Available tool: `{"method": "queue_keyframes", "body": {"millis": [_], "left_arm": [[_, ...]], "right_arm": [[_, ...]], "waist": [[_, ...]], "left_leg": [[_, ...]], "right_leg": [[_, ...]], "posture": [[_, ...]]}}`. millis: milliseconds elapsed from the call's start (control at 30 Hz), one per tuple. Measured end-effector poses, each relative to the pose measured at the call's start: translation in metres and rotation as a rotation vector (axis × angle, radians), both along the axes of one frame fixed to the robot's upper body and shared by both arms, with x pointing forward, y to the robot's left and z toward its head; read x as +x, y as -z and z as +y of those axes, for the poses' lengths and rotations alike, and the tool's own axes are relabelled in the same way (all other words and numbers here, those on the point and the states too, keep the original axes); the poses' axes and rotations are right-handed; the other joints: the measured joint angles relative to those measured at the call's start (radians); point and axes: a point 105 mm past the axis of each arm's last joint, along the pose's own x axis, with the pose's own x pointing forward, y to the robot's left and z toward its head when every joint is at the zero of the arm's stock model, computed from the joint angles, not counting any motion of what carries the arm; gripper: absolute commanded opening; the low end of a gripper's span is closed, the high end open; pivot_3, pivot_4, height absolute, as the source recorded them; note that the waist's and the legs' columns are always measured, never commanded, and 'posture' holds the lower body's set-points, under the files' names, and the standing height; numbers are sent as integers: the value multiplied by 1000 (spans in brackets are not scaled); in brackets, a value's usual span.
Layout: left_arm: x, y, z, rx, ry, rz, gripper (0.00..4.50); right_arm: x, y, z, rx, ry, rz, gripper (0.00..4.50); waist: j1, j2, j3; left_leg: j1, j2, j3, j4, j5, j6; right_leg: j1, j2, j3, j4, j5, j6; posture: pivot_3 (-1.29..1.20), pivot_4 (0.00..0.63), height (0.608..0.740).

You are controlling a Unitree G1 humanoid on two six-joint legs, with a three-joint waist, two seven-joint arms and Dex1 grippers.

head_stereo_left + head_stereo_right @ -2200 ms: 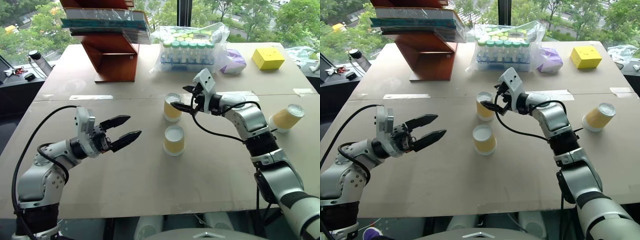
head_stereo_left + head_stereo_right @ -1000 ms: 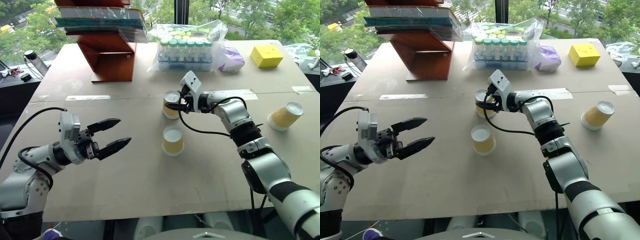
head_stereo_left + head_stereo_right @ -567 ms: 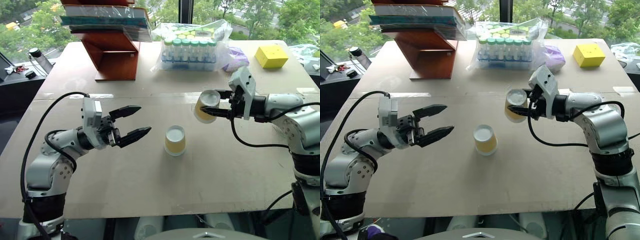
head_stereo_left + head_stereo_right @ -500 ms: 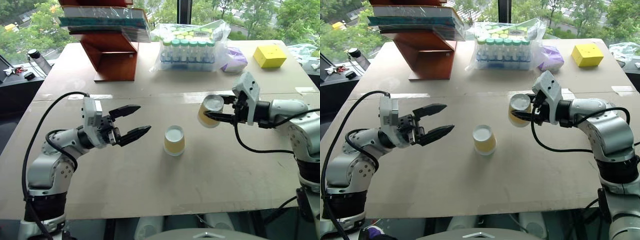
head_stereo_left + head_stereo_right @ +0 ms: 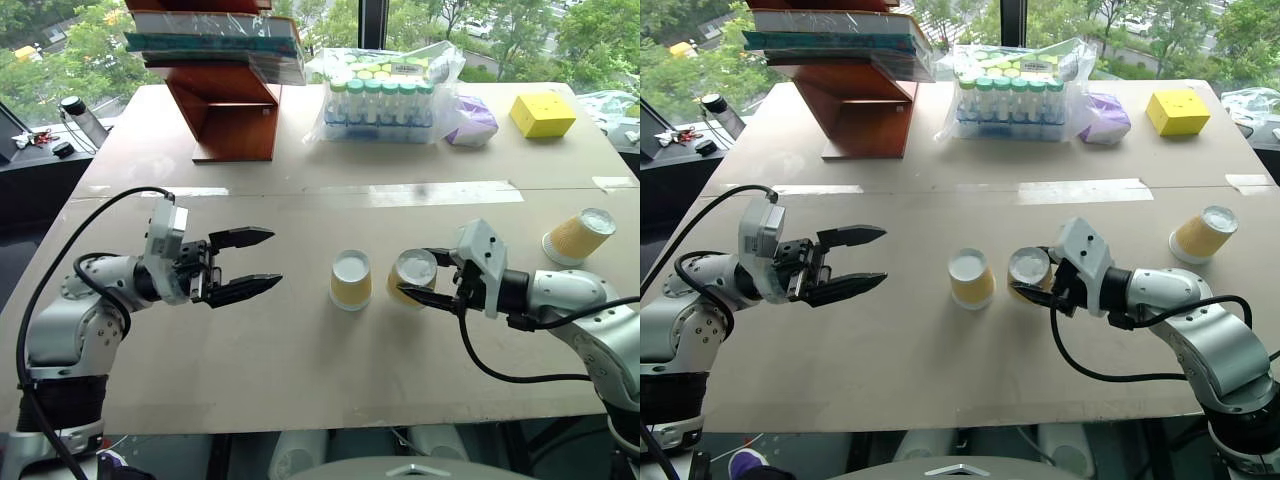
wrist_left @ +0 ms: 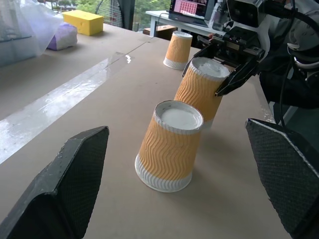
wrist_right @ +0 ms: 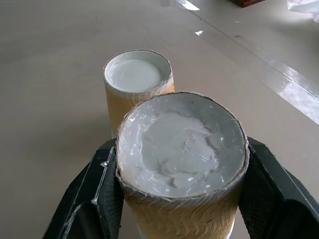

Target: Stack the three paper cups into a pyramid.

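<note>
Cardboard-brown table bare along the near edge. Just beyond, left gripper held level above the surface, jaws spread wide and empty, aimed toward the centre. On the other side, right gripper clamped narrow on a held cup, inverted with white base up, fingers pinching the ribbed yellow-orange wall near the top; seen in the left wrist view leaning, with the wide rim low at the table, contact not confirmable. Centre cup standing inverted on the table just beside the held cup, a slim gap between. Third cup well apart at the far right, base up and standing. Further back, out of play: strip of clear tape, bag of green-capped vials, red-brown stand with stacked books, yellow box. Risks, as judged: release while leaning, leaving the held cup rocking or tipping into the centre cup; base pair set too far apart or uneven, giving the top cup no seat; pinch too hard, creasing the paper wall; long reach needed for the third cup, with elbow or cable sweeping the finished base.
</note>
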Motion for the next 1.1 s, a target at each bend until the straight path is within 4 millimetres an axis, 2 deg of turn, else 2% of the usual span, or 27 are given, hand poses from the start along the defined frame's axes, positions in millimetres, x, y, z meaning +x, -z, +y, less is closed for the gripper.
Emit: {"method": "queue_keyframes", "body": {"millis": [133, 300, 433, 733, 1100], "left_arm": [[1, -3, -3, 3, -4, 12, 4500], [1, -15, -21, 10, 15, -7, 4500], [1, -18, -27, 11, 4, -3, 4500], [1, -18, -28, 5, -3, 18, 4500], [-10, -16, -19, 39, 63, 46, 4500]], "right_arm": [[-4, 8, 7, 6, -18, 15, 2264], [-3, 14, 11, -7, -16, -5, 2264], [-2, 23, 11, -17, -2, 3, 2264], [2, 26, 11, -9, 13, -4, 2264], [4, 26, 12, -3, 4, -2, 2264]], "waist": [[0, 0, 0], [0, 0, 0], [-1, 0, 0], [0, 0, 0], [0, 0, 0]], "left_leg": [[0, 0, 0, 0, 0, 0], [0, 0, 0, 0, 0, 0], [0, 0, 0, 0, 0, 0], [0, 0, 0, 0, 0, 0], [0, 0, 0, 0, 0, 0]], "right_leg": [[0, 0, 0, 0, 0, 0], [0, 0, 0, 0, 0, 0], [0, 0, 0, 0, 0, 0], [0, 0, 0, 1, 0, 0], [0, 1, 0, 1, 0, 0]], "posture": [[0, 150, 740], [0, 150, 740], [0, 150, 740], [0, 150, 740], [0, 150, 740]]}}
